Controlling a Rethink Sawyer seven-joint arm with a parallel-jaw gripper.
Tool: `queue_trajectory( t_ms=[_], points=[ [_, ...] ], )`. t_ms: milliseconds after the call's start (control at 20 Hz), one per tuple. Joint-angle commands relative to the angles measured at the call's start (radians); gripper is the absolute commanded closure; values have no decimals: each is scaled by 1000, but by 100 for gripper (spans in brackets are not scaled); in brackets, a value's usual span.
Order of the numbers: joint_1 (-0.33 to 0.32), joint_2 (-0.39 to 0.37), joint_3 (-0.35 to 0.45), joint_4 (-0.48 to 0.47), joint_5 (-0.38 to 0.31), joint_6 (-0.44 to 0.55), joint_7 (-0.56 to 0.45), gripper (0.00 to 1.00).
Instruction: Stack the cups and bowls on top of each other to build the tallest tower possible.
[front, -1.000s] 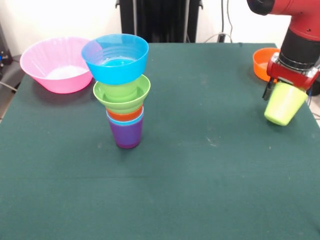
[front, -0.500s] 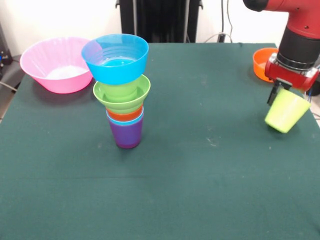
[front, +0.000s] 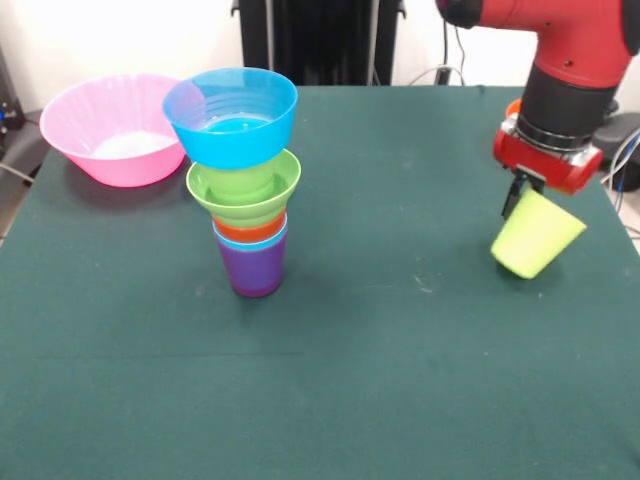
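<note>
The tower (front: 245, 180) stands left of the table's middle: a purple cup (front: 252, 268) at the bottom, light blue and orange rims above it, then a ridged green bowl (front: 244, 187) and a blue bowl (front: 231, 116) on top. At the right, my gripper (front: 522, 195) is shut on the rim of a yellow-green cup (front: 535, 235). The cup hangs tilted above the green tabletop, its base pointing down and to the left. An orange bowl (front: 512, 108) is mostly hidden behind the arm.
A large translucent pink bowl (front: 110, 128) sits at the far left corner of the table. Cables hang off the table's right edge.
The arm has carried the yellow-green cup leftward, toward the table's middle. It now covers most of the orange bowl. The tower has not moved.
</note>
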Motion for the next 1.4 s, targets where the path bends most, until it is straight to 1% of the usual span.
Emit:
queue_trajectory(
  t_ms=[50, 150, 250, 400, 450, 600, 850, 950, 1000, 1200, 1300, 1400],
  points=[
    [-109, -30, 157, -21, -51, 274, -159, 100],
    [-150, -77, 181, -19, -56, 345, -203, 100],
    [-183, -109, 213, -13, -57, 386, -232, 100],
    [-227, -140, 260, -7, -44, 448, -244, 100],
    [-239, -139, 275, -11, -38, 463, -239, 100],
    [-280, -167, 328, 8, -11, 498, -232, 100],
    [-379, -209, 436, 38, 40, 534, -264, 100],
    [-411, -227, 472, 45, 53, 550, -263, 100],
    [-424, -233, 488, 48, 64, 559, -258, 100],
    [-461, -232, 533, -1, 74, 619, -227, 100],
    [-471, -240, 548, -33, 74, 674, -210, 100],
    [-478, -269, 560, -39, 71, 721, -197, 100]
  ],
)
